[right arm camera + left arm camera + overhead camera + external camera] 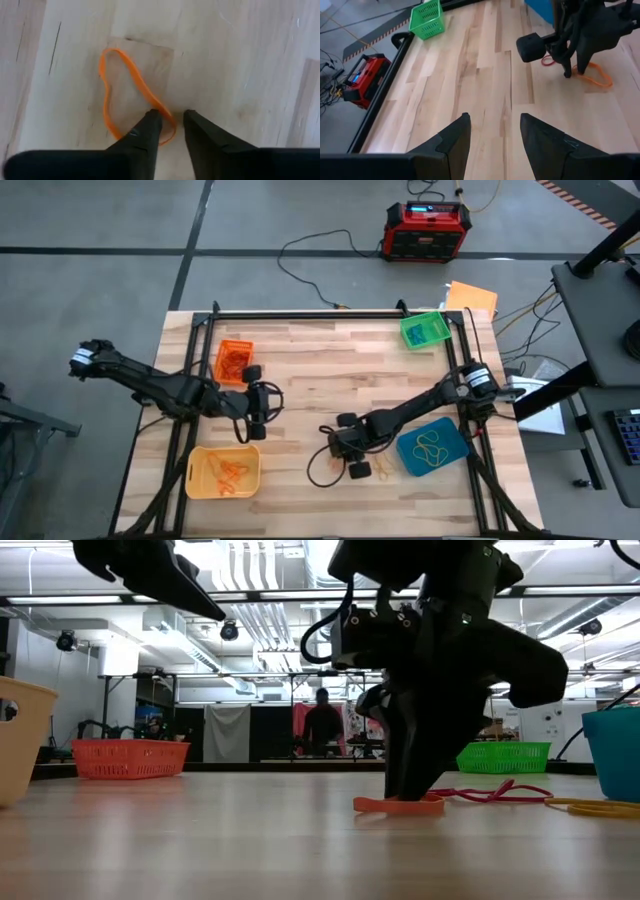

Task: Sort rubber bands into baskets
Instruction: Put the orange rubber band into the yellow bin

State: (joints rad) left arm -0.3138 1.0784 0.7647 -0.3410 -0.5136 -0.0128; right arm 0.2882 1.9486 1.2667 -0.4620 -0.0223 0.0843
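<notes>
An orange rubber band (112,95) lies flat on the wooden table, right of centre. My right gripper (172,120) points down on it, its fingers a narrow gap apart, astride one end of the loop. In the low view the band (400,805) lies at the fingertips. My left gripper (492,135) hangs open above the table's left half, with nothing between its fingers. Four baskets stand around: orange (234,360), green (425,330), blue (432,446) and yellow (223,471). My right gripper comes from above, pointing steeply down, with its fingertips at the table. One fingertip (152,120) lies against the strand at the band's end (169,126), and that strand curves through the gap between the fingers. The band lies flat and slack on the wood.
A red band (500,792) and a yellow one (600,807) lie beside the orange one, toward the blue basket. A black cable (320,470) loops above the table by the right arm. A red-black box (427,230) stands on the floor beyond the far edge.
</notes>
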